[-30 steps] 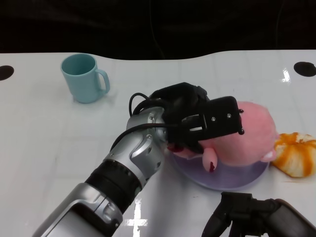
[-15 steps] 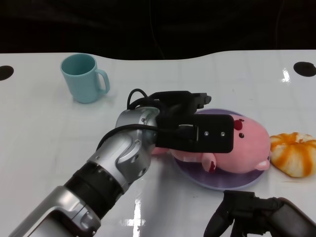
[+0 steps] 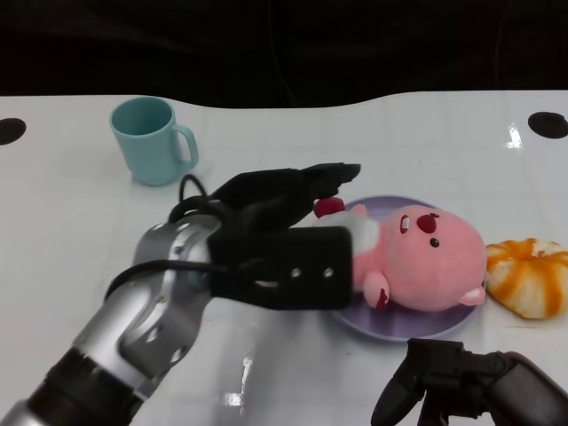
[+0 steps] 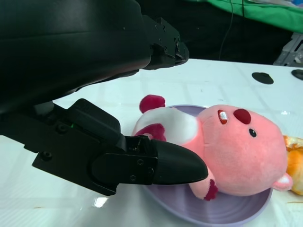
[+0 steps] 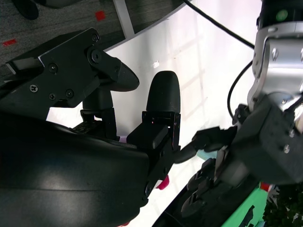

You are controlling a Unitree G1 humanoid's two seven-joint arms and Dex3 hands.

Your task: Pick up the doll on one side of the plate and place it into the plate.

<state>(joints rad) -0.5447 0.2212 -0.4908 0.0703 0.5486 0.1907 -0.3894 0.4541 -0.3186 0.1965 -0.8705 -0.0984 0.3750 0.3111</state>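
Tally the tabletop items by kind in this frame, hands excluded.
Doll: 1
Plate: 1
Mug: 1
Orange pumpkin-shaped toy: 1
Total: 4

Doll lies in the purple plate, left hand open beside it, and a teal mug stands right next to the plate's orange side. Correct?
Not quite. The mug stands apart, far from the plate, on the side away from the orange, as the head view shows. The doll in the plate and open left hand are right.
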